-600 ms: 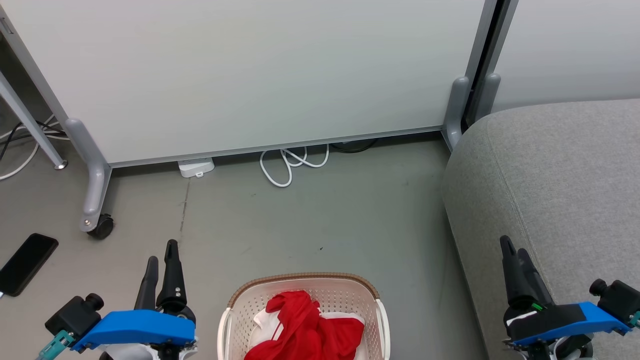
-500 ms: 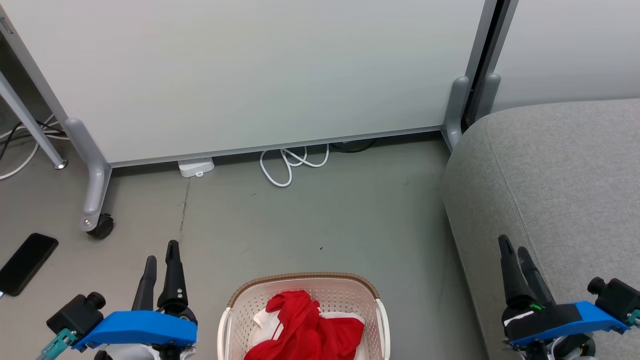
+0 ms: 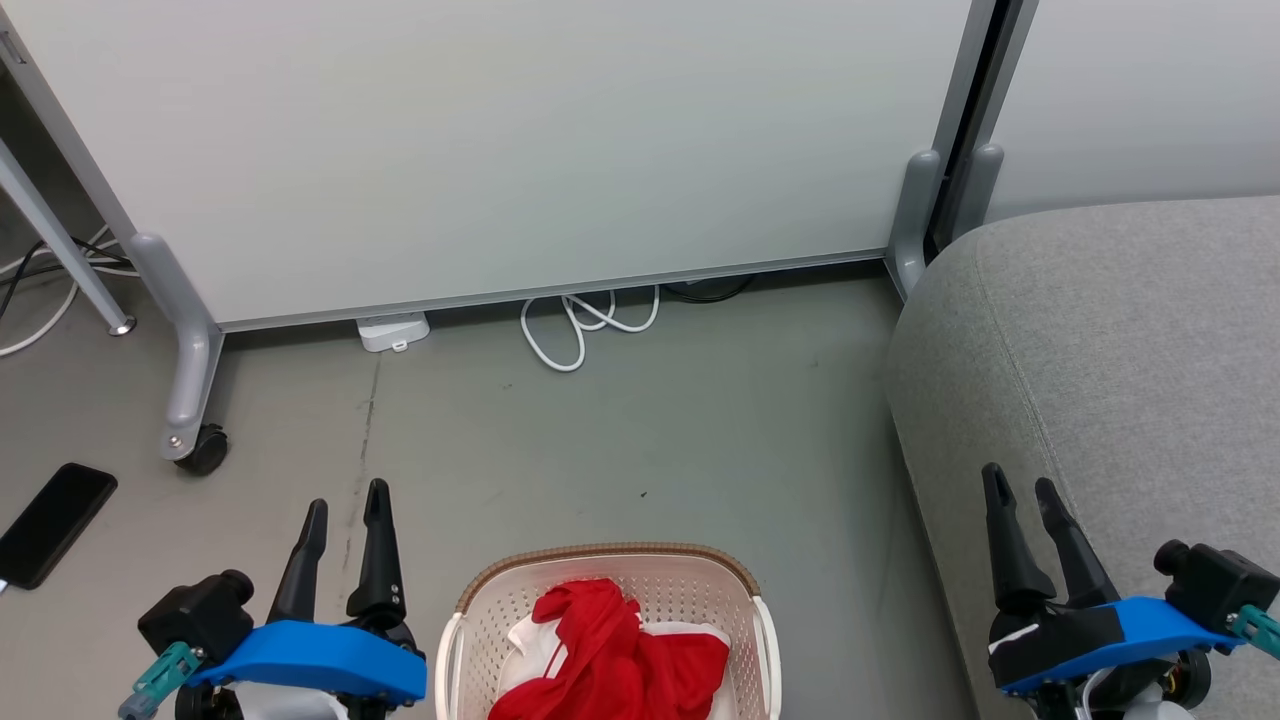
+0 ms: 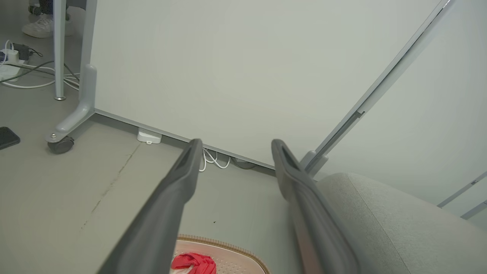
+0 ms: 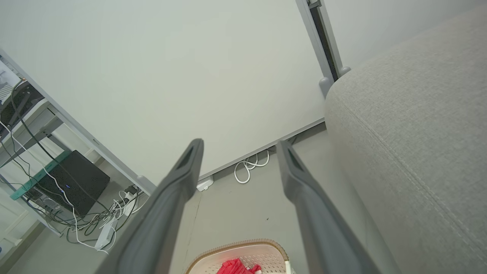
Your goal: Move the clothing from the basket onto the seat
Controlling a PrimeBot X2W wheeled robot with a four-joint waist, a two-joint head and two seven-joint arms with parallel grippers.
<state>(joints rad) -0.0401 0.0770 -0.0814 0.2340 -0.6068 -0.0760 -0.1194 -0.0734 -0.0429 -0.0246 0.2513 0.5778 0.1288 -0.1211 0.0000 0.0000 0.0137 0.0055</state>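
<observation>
My left gripper [image 3: 348, 497] and right gripper [image 3: 1018, 478] both gape, empty. The clothing [image 3: 615, 650] lies heaped in the basket [image 3: 605, 556], between them. The left is just beside the basket, the right farther off by the seat [image 3: 1120, 330], so I'd reach left.

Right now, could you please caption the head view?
Red clothing heaped in the basket on the floor beside the grey seat.
</observation>
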